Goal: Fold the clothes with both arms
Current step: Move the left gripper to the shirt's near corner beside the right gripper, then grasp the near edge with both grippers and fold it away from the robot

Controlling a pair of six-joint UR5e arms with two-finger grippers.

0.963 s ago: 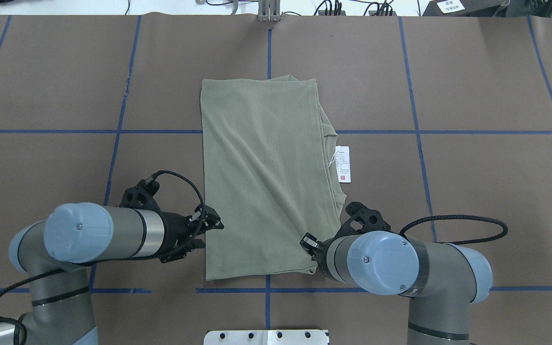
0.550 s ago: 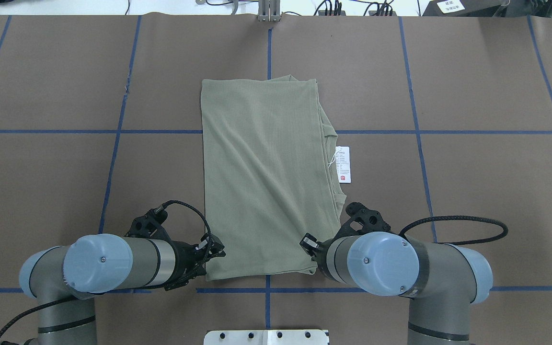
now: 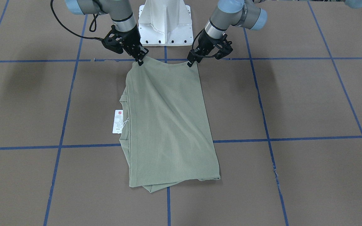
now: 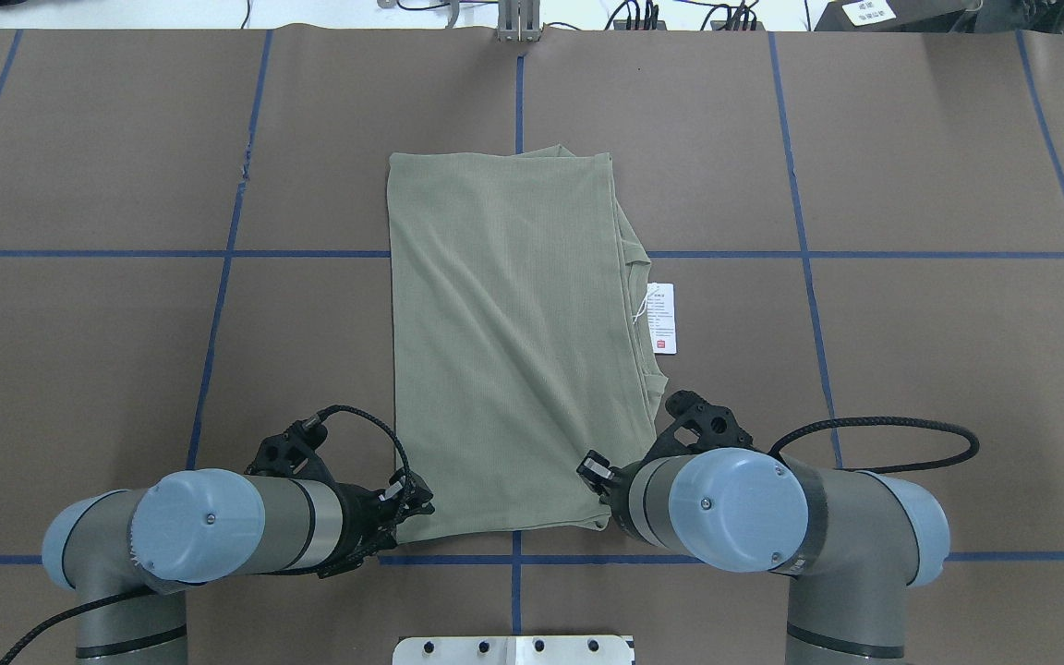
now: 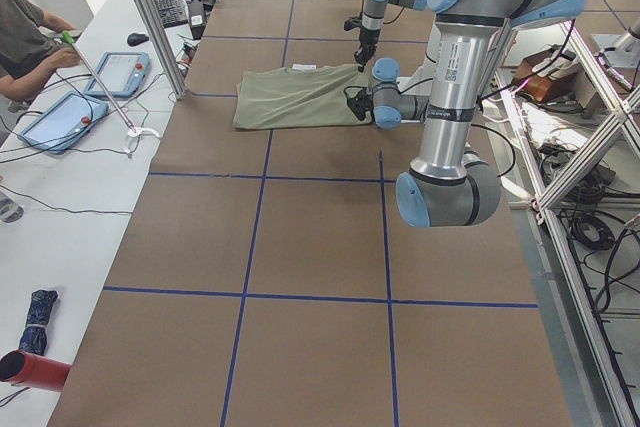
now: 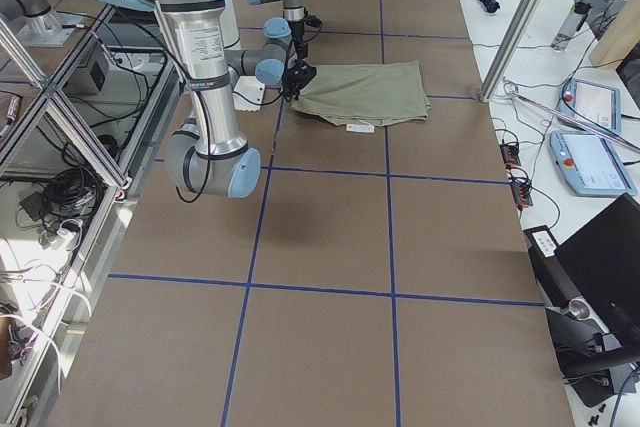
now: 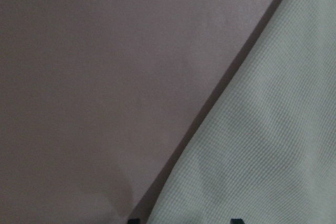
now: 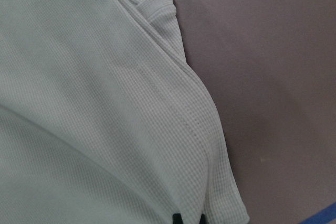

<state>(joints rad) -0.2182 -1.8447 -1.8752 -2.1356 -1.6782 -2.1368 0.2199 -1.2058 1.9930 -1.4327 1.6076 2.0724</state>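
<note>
The shirt [image 4: 513,342] lies flat mid-table [image 4: 911,369], folded into a long rectangle that runs away from the robot. Its white tag [image 4: 663,317] rests on the table just beside the shirt's right edge. The left pincer [image 3: 189,62] sits low at the near left corner with its jaws spread wide and gripping nothing. In the wrist view, one fingertip [image 7: 132,220] is over bare table and the other over cloth. The right pincer [image 3: 140,60] is at the near right corner, jaws drawn close together and pinching the shirt's hem (only the tips show in its wrist view).
</note>
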